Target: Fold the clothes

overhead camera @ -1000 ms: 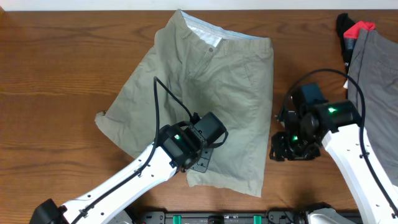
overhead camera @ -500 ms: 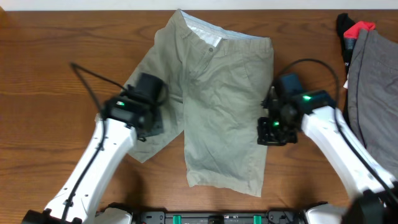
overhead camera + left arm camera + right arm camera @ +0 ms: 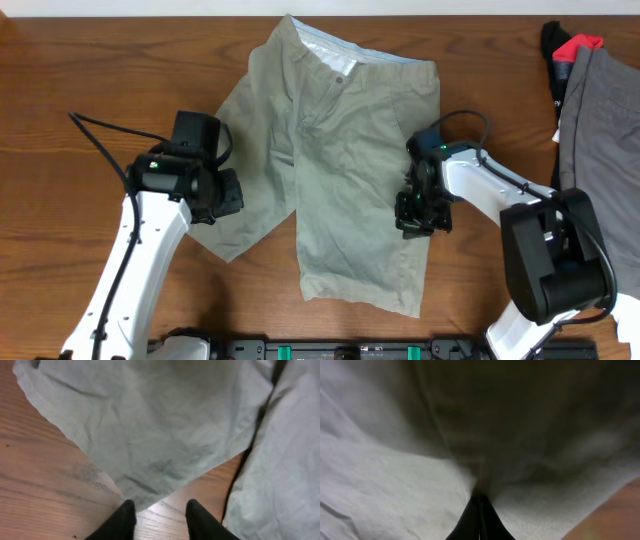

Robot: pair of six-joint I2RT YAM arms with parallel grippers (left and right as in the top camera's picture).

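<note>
Shorts [image 3: 340, 150] lie flat mid-table [image 3: 80, 80], waistband at far edge, legs toward robot; L gripper [image 3: 159, 507] released, fingers apart w/ nothing between, over the hem corner of the leg on its side, bare wood below; R gripper [image 3: 479, 497] clenched, fingers pressed together on a pucker of shorts fabric nr the other leg's outer edge; grey garment [image 3: 600, 120] and black-red cloth [image 3: 570, 45] at far right, apart from shorts.

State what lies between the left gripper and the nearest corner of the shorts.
Only open air, shown in the left wrist view: the open left gripper hovers above the hem corner of the shorts.
</note>
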